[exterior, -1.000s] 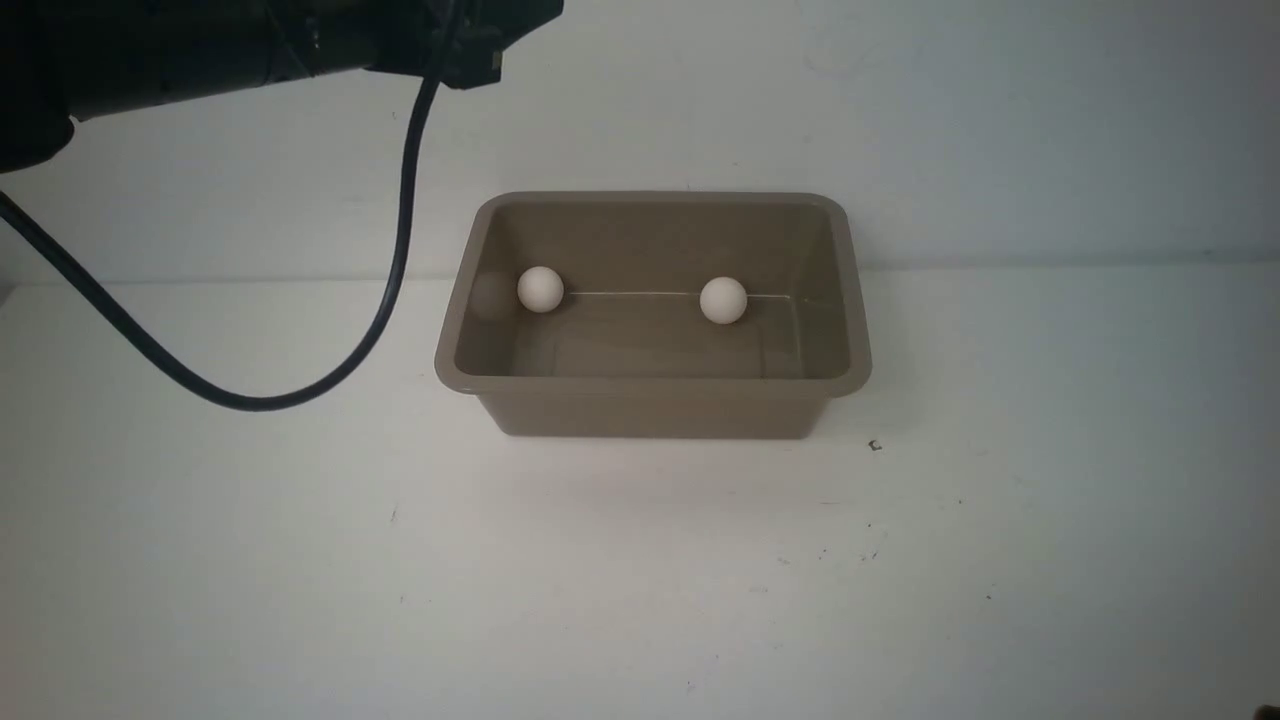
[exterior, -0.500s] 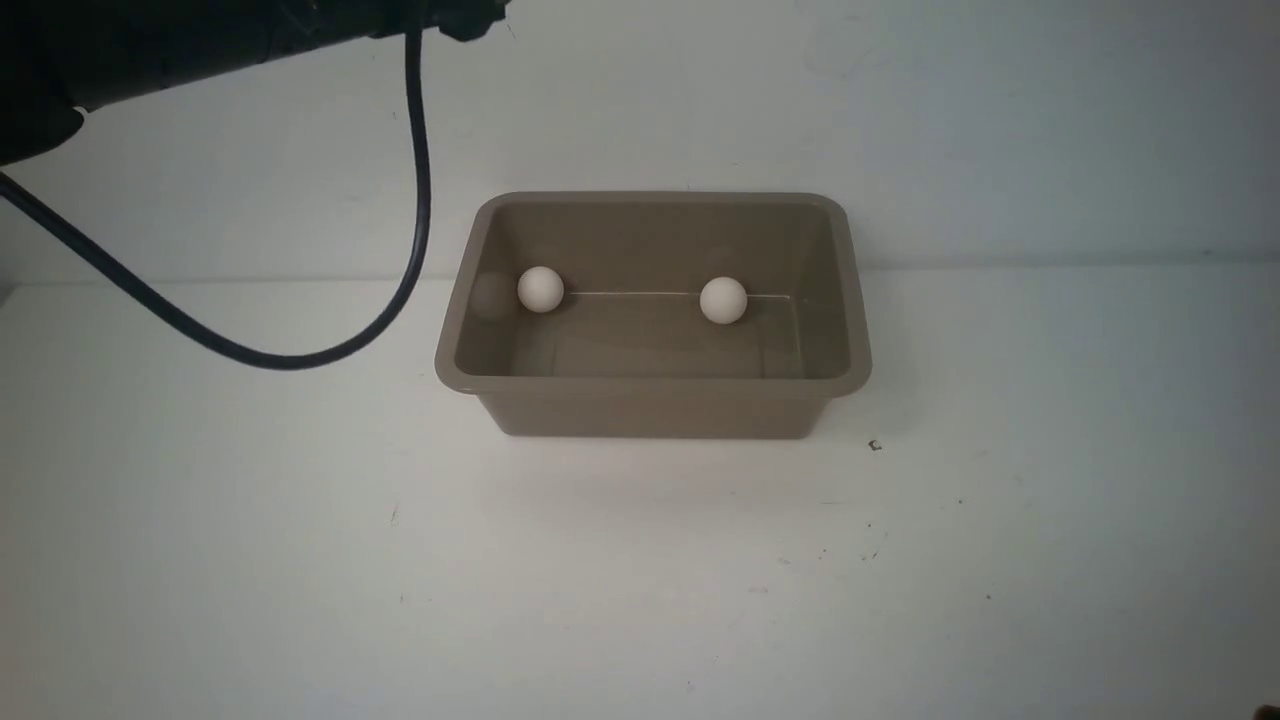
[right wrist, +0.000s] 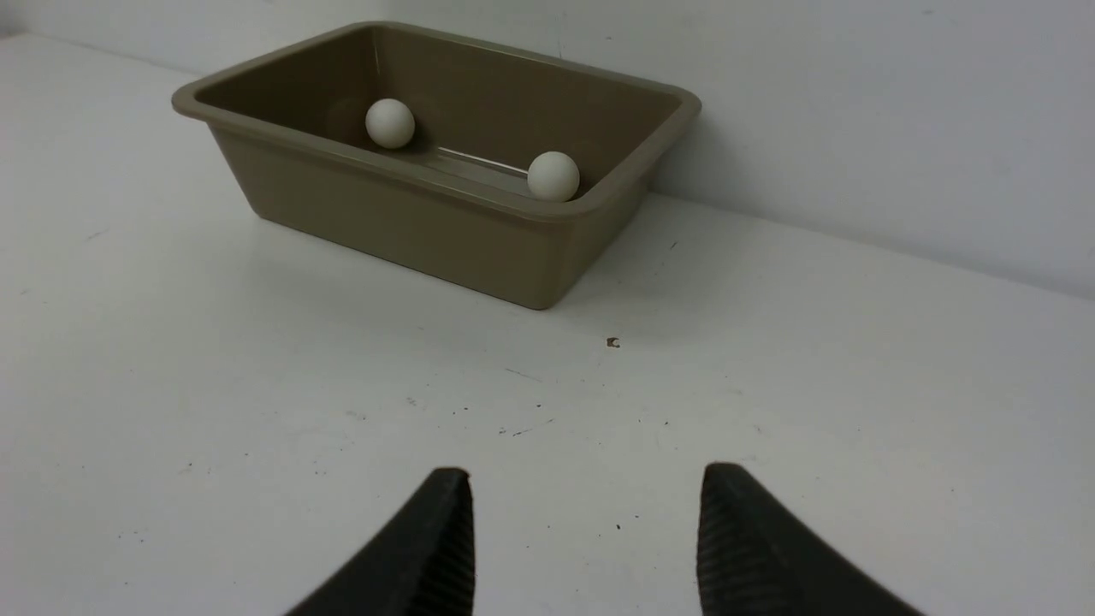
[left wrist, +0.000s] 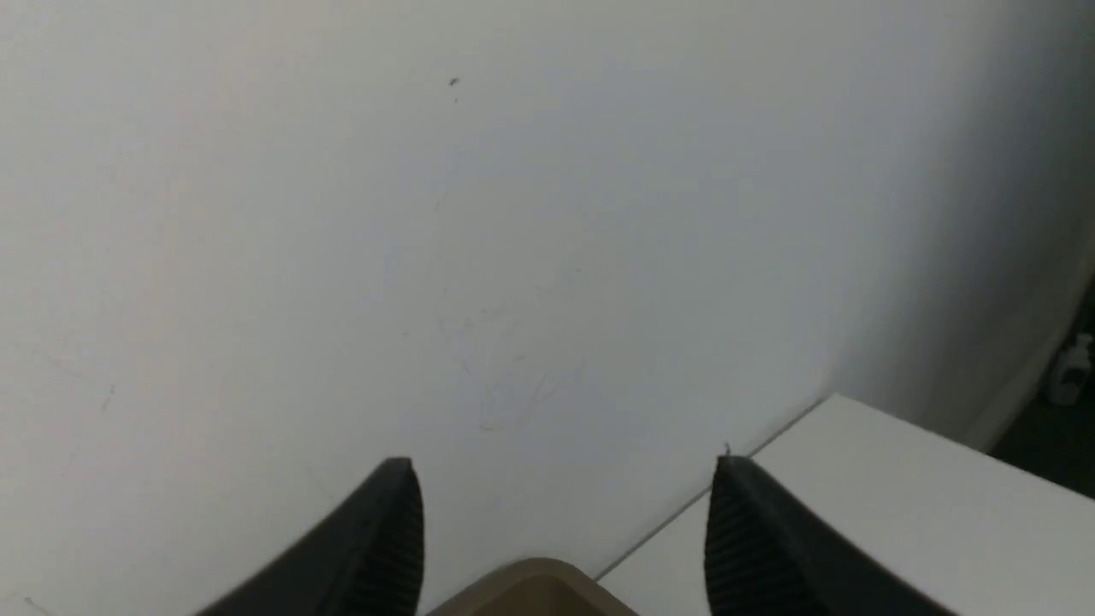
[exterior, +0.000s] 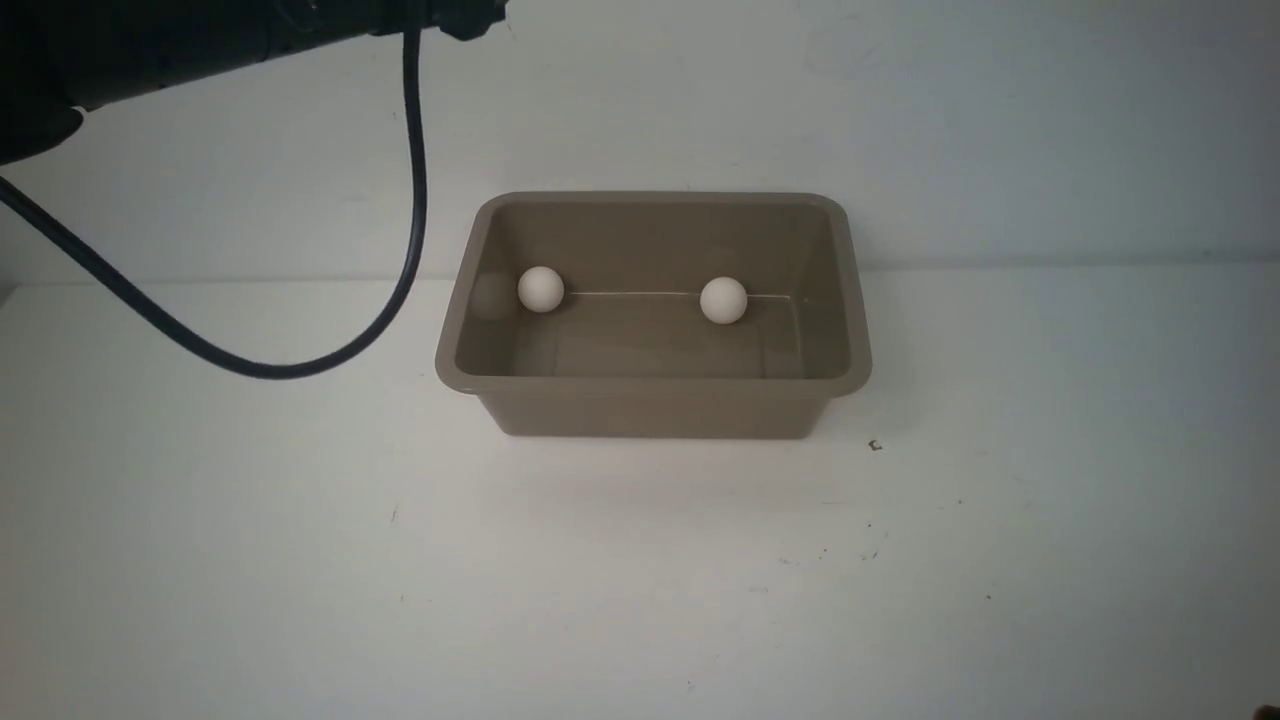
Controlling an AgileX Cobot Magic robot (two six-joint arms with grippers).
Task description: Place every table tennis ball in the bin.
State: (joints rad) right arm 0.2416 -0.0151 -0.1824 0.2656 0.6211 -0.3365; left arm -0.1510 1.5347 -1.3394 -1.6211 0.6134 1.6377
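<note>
The left ball (exterior: 541, 289) and the right ball (exterior: 723, 300) lie well apart inside the bin (exterior: 650, 412), along its far wall. The bin stands far back on the white table (exterior: 600, 580), close to the wall (exterior: 900, 120). The left gripper (left wrist: 562, 466), raised facing the wall, is parted and empty. The right gripper (right wrist: 586, 472), well above the near table, is also parted and empty.
</note>
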